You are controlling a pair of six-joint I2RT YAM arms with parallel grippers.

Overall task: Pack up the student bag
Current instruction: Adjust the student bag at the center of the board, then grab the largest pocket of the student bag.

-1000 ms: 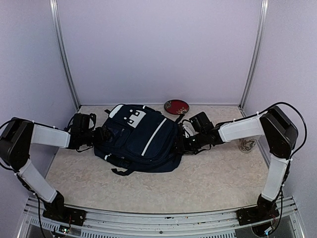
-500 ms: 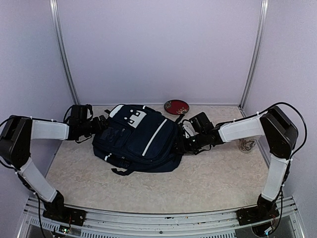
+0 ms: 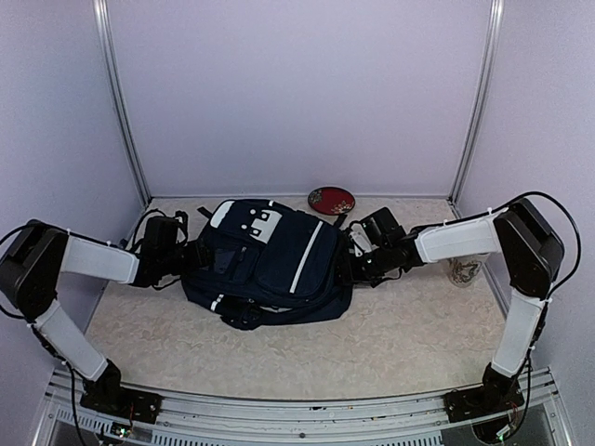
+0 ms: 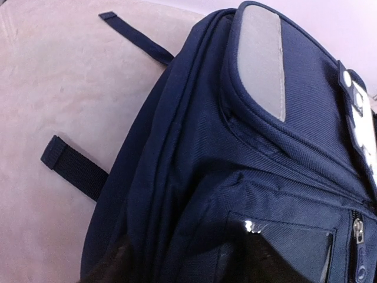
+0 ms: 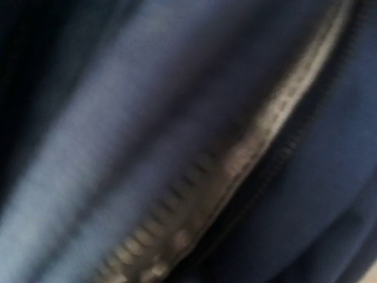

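The student bag [image 3: 279, 258], navy with white stripes and a white patch [image 3: 253, 220], lies flat mid-table. My left gripper [image 3: 189, 255] is against its left side. In the left wrist view the student bag [image 4: 247, 147] fills most of the frame, and the left gripper [image 4: 194, 262] shows only as a dark blur at the bottom edge. My right gripper [image 3: 353, 267] is at the bag's right edge. The right wrist view is a blurred close-up of bag fabric [image 5: 88, 147] and a zipper [image 5: 235, 159]; its fingers are hidden.
A red plate [image 3: 331, 200] lies at the back wall behind the bag. A glass [image 3: 463, 271] stands at the right, behind my right forearm. Black straps [image 4: 73, 165] trail from the bag onto the table. Metal posts stand at the back corners.
The bag has slid to the right and turned a little. My left gripper swung out to the back left, then came back against the bag's left side. My right gripper shifted slightly right.
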